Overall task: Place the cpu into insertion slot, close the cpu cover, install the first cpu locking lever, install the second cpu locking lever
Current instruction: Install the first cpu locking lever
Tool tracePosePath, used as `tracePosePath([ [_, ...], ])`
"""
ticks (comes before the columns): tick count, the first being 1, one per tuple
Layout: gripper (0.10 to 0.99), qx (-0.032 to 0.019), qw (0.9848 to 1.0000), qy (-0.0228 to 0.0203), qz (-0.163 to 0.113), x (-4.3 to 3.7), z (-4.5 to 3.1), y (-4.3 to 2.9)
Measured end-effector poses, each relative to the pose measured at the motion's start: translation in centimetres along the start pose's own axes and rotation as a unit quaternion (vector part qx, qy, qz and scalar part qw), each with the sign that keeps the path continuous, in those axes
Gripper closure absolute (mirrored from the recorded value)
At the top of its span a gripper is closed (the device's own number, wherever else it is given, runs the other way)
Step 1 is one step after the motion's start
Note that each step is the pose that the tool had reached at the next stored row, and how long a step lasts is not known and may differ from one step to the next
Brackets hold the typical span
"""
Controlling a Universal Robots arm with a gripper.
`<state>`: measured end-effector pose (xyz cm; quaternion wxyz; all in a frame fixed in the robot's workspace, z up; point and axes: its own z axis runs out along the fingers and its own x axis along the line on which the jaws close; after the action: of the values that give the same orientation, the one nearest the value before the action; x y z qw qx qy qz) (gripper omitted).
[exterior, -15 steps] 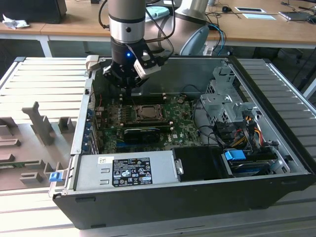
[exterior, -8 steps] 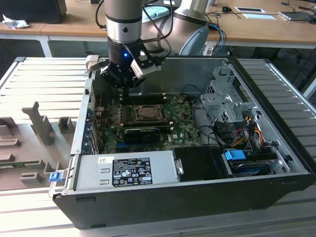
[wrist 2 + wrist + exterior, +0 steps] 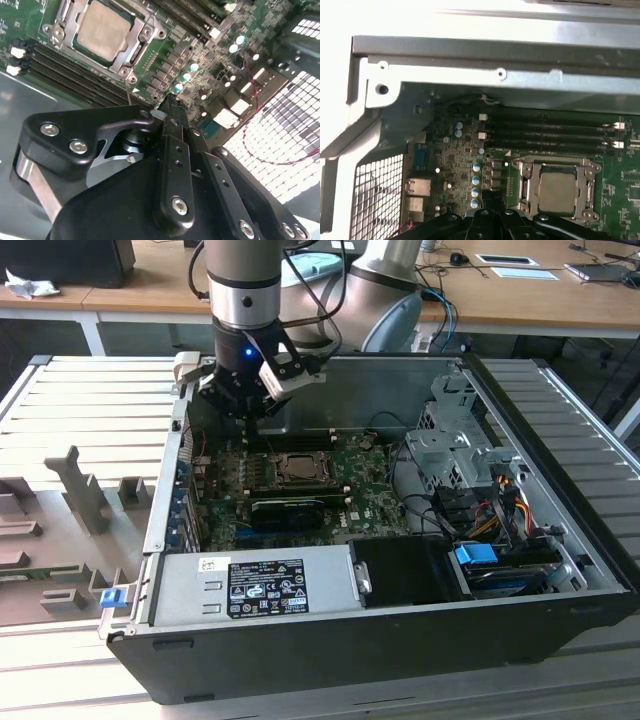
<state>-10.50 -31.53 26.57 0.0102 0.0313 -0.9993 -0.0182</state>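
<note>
The cpu [image 3: 102, 30] [image 3: 559, 189], a pale silvery square, lies in the insertion slot [image 3: 297, 469] on the green motherboard. The cpu cover [image 3: 131, 56] [image 3: 552, 163] lies flat as a metal frame around the chip's edges. I cannot make out how the locking levers stand. My gripper [image 3: 252, 418] [image 3: 167, 106] [image 3: 492, 215] hovers above the board near the case's rear wall, off to the side of the socket and not touching it. Its black fingers [image 3: 172, 150] are shut together with nothing between them.
Long black memory slots [image 3: 547, 131] run beside the socket. The open case [image 3: 560, 540] also holds a power supply [image 3: 262, 585], a metal drive cage [image 3: 450, 440] and bundled cables [image 3: 490, 500]. Grey fixtures [image 3: 85, 490] stand on the slatted table at the exterior view's left.
</note>
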Motion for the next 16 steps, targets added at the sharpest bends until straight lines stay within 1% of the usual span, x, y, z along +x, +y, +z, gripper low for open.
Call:
tracePosePath([
  [1,0.980,-0.0001,1.0000,0.0000,0.000,-0.01,0.11,0.17],
  [3,0.980,-0.0007,1.0000,-0.0001,0.000,0.00,0.47,0.75],
  [7,0.980,-0.0011,1.0000,-0.0001,0.000,0.10,0.67,1.53],
  [9,0.980,-0.0017,1.0000,-0.0002,0.000,0.08,0.78,2.13],
  [10,0.980,-0.0018,1.0000,-0.0002,0.000,0.07,0.80,2.30],
  [12,0.980,-0.0018,1.0000,-0.0002,0.000,0.04,0.81,2.39],
  [15,0.980,-0.0018,1.0000,-0.0002,0.000,-0.27,0.80,2.40],
  [16,0.980,-0.0018,1.0000,-0.0002,0.000,-0.49,0.79,2.39],
])
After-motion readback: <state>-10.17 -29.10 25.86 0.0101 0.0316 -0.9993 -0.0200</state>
